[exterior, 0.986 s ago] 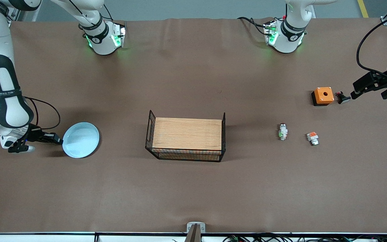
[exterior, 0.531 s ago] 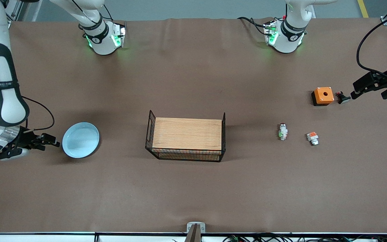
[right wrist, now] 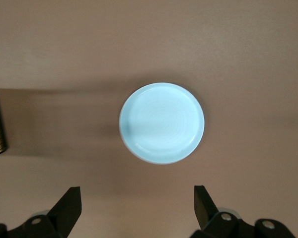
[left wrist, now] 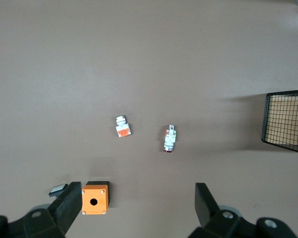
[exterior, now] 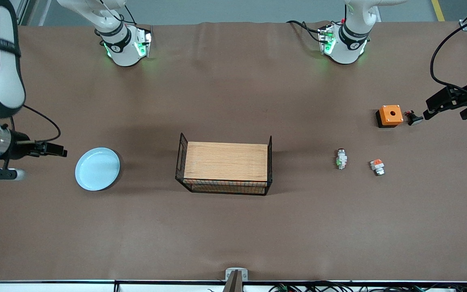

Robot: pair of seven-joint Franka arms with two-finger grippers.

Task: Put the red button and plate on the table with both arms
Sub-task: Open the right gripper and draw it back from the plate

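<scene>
Right pincer (exterior: 39, 150), spread and empty, hangs beside the plate (exterior: 97, 168) lying on the worktop (exterior: 233, 227). Left pincer (exterior: 446, 106), also spread, waits over the worktop's end, well apart from the red button (exterior: 341, 158). Both pieces look placed; only pulling clear seems left.

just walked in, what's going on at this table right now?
Nothing is held. The pale-blue plate lies flat on the brown table toward the right arm's end, with the right gripper open beside it, apart from the rim. The red button lies on the table between the wooden-topped wire rack and a similar orange-topped part. The left gripper waits open near the orange box.
</scene>
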